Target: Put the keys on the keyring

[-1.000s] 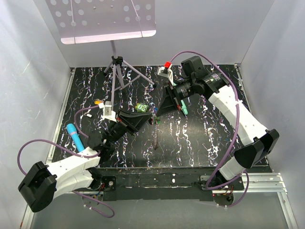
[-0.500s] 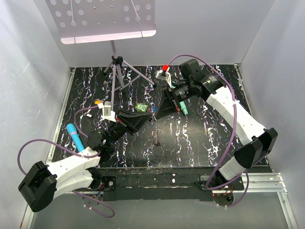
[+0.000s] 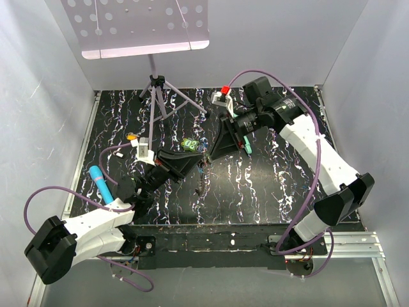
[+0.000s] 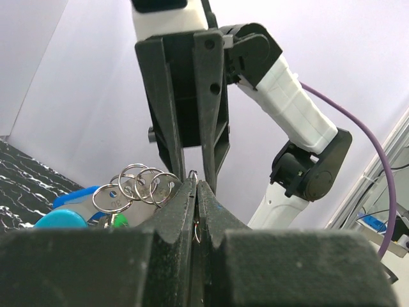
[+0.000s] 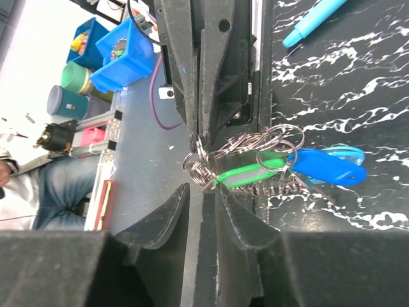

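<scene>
My left gripper (image 4: 196, 181) (image 3: 199, 160) is shut on a thin metal ring of the keyring (image 4: 138, 186), held above the mat. The keyring (image 5: 211, 163) is a bunch of silver split rings carrying a green plastic tag (image 5: 249, 174) and a blue tag (image 5: 329, 166). Its chain (image 3: 202, 182) dangles below. My right gripper (image 5: 203, 189) (image 3: 209, 153) faces it tip to tip, its jaws slightly apart. The rings sit in the gap between its fingers. A tiny yellow-orange key (image 3: 131, 135) lies at the mat's far left. A small green piece (image 3: 188, 145) sits just behind the grippers.
A teal pen-like stick (image 3: 246, 144) (image 5: 314, 19) lies under the right arm. A light-blue marker (image 3: 100, 181) lies by the left arm. A tripod stand (image 3: 158, 96) with a perforated plate stands at the back. White walls close in the mat.
My right gripper's jaws have parted and let go of the rings. The bundle and its chain have swung slightly left, hanging from my left gripper.
</scene>
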`<state>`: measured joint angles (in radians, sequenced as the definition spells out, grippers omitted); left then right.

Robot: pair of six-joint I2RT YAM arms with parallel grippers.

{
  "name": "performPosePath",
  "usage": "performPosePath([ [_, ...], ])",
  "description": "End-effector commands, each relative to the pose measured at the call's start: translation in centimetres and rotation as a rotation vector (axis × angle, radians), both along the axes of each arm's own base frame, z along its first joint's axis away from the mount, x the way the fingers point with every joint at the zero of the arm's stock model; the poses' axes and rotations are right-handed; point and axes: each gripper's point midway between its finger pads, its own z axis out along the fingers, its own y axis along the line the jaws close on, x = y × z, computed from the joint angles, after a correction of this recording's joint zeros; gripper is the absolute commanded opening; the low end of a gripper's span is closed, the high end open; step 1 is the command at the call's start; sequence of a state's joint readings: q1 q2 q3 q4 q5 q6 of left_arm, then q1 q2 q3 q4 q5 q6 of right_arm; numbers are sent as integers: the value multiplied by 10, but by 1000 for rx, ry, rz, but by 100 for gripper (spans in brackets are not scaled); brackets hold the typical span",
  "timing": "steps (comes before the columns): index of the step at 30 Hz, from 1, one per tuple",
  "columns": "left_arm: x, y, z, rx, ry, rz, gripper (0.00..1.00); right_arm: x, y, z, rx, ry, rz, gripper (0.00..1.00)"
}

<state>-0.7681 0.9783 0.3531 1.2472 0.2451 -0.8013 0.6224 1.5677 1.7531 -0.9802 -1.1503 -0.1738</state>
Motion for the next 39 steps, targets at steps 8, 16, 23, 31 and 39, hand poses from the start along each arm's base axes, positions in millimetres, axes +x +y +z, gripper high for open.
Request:
performPosePath([
  [8,-14,4,17,-43,-64,-31,0,5,-8,29,100,-120,31,39],
  [16,-13,4,19,-46,-66,-26,0,-3,1,23,87,-99,57,40],
  [23,-12,4,19,-49,-65,-25,0,-6,10,16,65,-90,74,38],
  [31,-11,4,18,-49,-62,-23,0,-8,11,14,62,-87,77,8],
  [39,-10,-1,11,-7,-30,-38,0,-9,9,12,49,-113,75,1],
])
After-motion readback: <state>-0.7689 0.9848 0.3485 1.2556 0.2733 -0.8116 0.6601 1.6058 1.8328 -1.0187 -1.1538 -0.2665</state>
